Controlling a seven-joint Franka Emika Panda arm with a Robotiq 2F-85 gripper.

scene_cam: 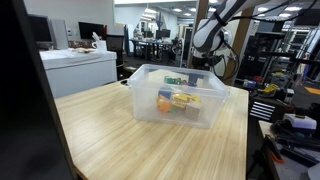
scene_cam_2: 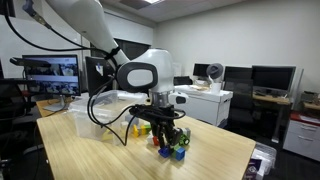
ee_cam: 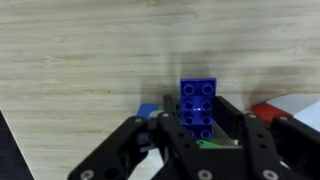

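In the wrist view a dark blue studded brick (ee_cam: 198,103) stands on the wooden table (ee_cam: 80,70) between the two black fingers of my gripper (ee_cam: 197,112). Both fingers are closing towards the brick's sides. A small blue piece (ee_cam: 148,110) and a green piece (ee_cam: 206,144) lie just beside and under the jaws. In an exterior view the gripper (scene_cam_2: 168,140) points straight down into a small heap of coloured bricks (scene_cam_2: 176,151) on the table. In the exterior view from across the table, the arm (scene_cam: 210,35) reaches down behind the clear bin, which hides the gripper.
A clear plastic bin (scene_cam: 178,100) with several toy pieces inside stands on the table (scene_cam: 120,135); it also shows behind the arm (scene_cam_2: 95,118). A red and white block (ee_cam: 285,108) lies to the right of the jaws. Desks and monitors surround the table.
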